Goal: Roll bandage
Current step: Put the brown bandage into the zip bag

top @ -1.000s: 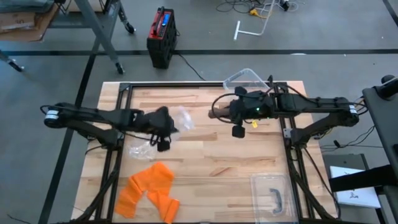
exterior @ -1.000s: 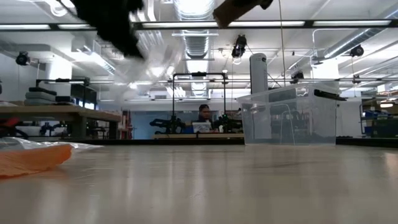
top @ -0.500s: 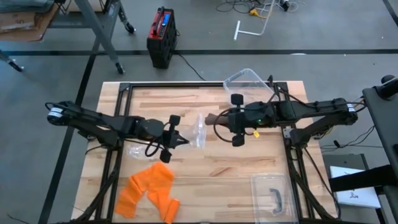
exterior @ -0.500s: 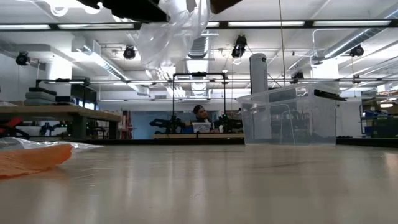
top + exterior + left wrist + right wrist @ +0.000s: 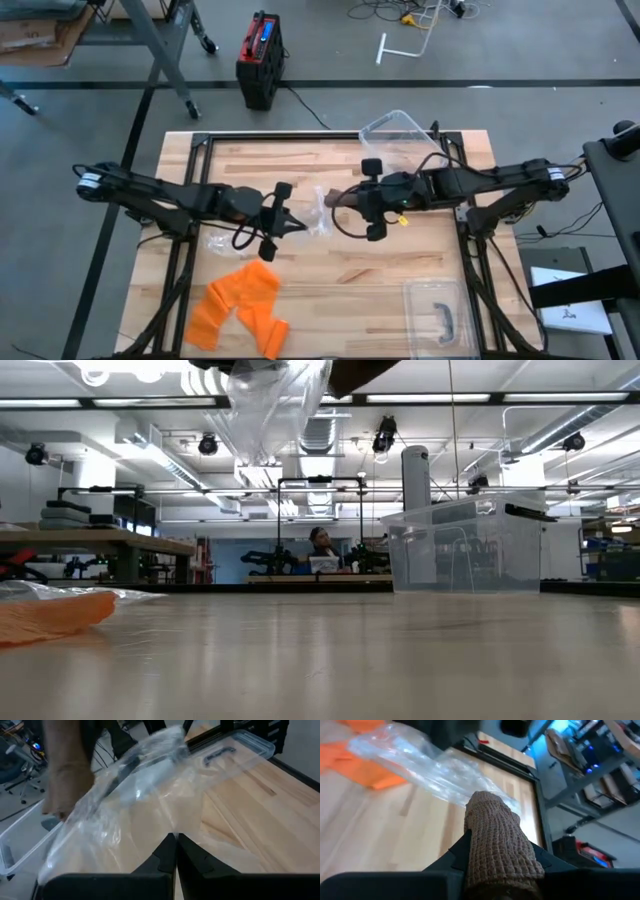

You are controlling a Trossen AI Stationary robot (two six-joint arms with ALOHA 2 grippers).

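While held up over the middle of the worktop, kept facing each other, seemingly to feed one thing into the other. Left gripper pinched fully shut on the clear plastic bag, hung slack. Right gripper closed partway round the brown rolled bandage, its end just beside the bag. Lying off to the sides: orange bandage strips, clear bin, lid. Clear bag between grippers.
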